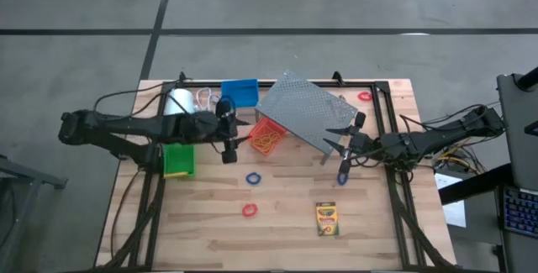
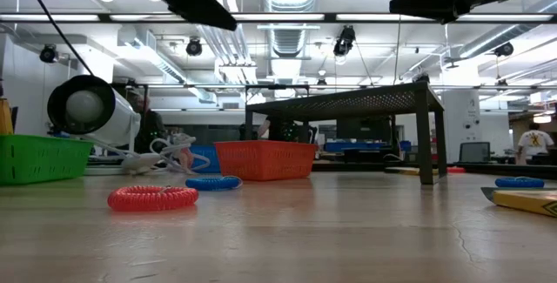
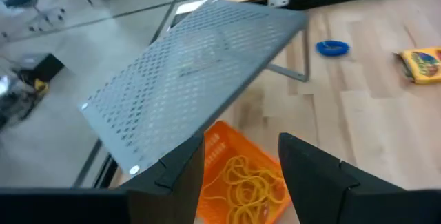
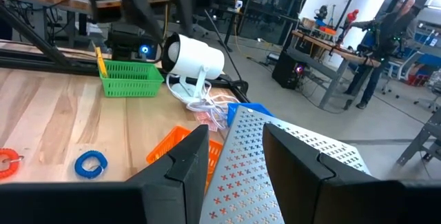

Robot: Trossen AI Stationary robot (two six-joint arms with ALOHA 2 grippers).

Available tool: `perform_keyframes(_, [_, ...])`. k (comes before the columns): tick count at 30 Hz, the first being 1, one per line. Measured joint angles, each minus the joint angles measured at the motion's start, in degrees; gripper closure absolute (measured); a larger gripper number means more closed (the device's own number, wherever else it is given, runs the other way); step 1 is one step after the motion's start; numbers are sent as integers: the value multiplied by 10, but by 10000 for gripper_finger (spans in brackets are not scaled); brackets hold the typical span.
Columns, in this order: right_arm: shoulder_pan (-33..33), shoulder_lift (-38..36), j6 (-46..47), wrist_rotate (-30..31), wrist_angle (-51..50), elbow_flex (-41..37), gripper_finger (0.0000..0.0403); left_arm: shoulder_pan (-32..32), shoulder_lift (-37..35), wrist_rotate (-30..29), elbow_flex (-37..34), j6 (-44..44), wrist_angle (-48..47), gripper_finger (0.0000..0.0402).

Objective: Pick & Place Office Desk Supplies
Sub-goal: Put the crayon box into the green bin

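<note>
The red-orange bin (image 1: 267, 136) sits mid-tabletop (image 1: 286, 223), partly under the grey perforated rack (image 1: 307, 109), and holds a tangle of yellow rubber bands (image 3: 249, 186). The green bin (image 1: 178, 159) holds something yellow. The blue bin (image 1: 239, 93) stands behind, beside the white roll (image 1: 178, 102); it looks empty. The left hand (image 1: 229, 133) hovers open and empty just beside the red-orange bin. The right hand (image 1: 343, 149) hangs open and empty by the rack's edge. A crayon box (image 1: 326, 218), two blue bands (image 1: 253, 178) and two red bands (image 1: 249, 211) lie loose.
</note>
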Motion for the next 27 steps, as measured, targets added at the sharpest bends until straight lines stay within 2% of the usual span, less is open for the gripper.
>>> perform_keyframes(9, [0,0,1,0,2,0,266,150,4,81,0,13,25,213])
perform_keyframes(15, [0,0,54,-40,41,0,266,161,4,82,0,82,64,213])
perform_keyframes(18, [0,0,56,-41,72,0,266,162,4,80,0,129,94,213])
perform_keyframes(27, [0,0,89,-80,89,0,266,161,4,81,0,114,92,213])
